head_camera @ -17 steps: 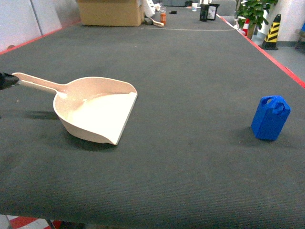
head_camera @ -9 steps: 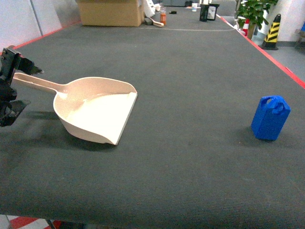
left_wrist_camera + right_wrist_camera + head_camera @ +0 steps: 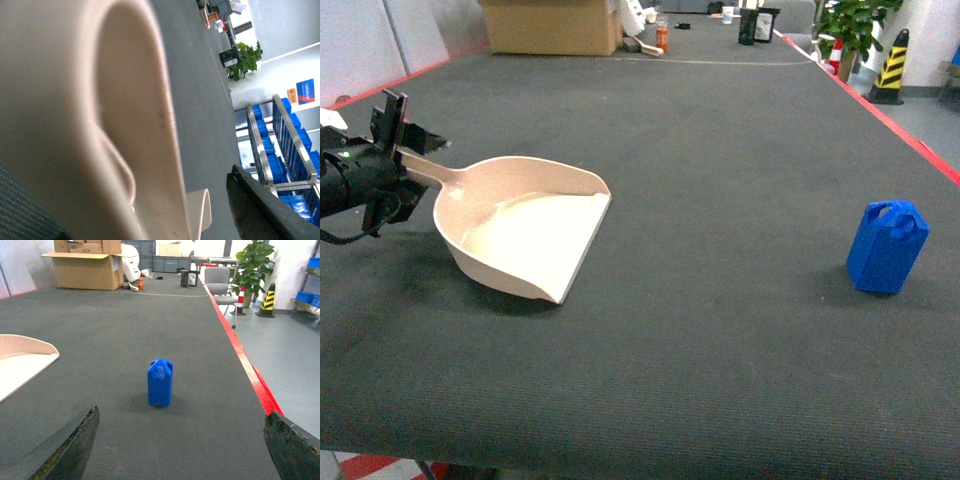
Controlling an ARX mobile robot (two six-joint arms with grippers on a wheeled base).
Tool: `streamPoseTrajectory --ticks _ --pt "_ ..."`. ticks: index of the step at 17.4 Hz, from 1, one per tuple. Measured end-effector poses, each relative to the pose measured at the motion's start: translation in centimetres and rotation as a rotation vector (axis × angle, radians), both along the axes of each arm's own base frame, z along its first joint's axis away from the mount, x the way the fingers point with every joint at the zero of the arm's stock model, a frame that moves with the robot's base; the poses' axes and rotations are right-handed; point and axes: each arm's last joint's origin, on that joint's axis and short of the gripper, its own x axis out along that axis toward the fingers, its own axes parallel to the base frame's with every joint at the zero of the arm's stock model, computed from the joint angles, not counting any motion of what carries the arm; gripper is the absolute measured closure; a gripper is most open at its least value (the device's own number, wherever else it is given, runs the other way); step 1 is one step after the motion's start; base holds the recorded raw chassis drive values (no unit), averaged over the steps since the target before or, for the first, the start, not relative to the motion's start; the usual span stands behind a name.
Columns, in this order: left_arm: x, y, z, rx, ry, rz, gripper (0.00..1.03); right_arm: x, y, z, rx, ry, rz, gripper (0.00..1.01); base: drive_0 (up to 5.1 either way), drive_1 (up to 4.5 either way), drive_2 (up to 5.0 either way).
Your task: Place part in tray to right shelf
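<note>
- The part (image 3: pixel 888 246) stands upright on the dark bench (image 3: pixel 720 150), alone toward 3 o'clock in the head view, untouched and not yet in the tray, so loading it is still to do.
- The right gripper (image 3: pixel 180 450) faces it from the near side, its fingers (image 3: pixel 70 447) spread wide and empty, apparently lined up to approach.
- The tray (image 3: pixel 525 235) sits toward 9 o'clock, well apart from the part, lip facing it.
- The left gripper (image 3: pixel 405 160) is at the tray's handle, probably to carry it; whether its fingers are clenched I cannot tell.
</note>
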Motion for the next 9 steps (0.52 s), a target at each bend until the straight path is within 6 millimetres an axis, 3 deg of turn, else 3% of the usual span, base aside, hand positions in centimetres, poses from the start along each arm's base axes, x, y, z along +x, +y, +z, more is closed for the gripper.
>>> streamPoseTrajectory --ticks 3,7,9 --pt "-0.2 -0.1 -0.6 -0.049 -0.02 -0.025 0.82 0.0 0.0 0.0 0.0 0.0 0.0 0.03 0.0 0.0 0.0" --pt "-1.6 -0.8 -0.4 -0.092 -0.068 -0.028 0.85 0.0 0.0 0.0 0.0 0.001 0.0 0.03 0.0 0.0 0.0" --pt "-3.0 -1.8 0.7 -0.109 -0.112 -0.049 0.85 0.0 0.0 0.0 0.0 0.0 0.0 0.03 0.0 0.0 0.0"
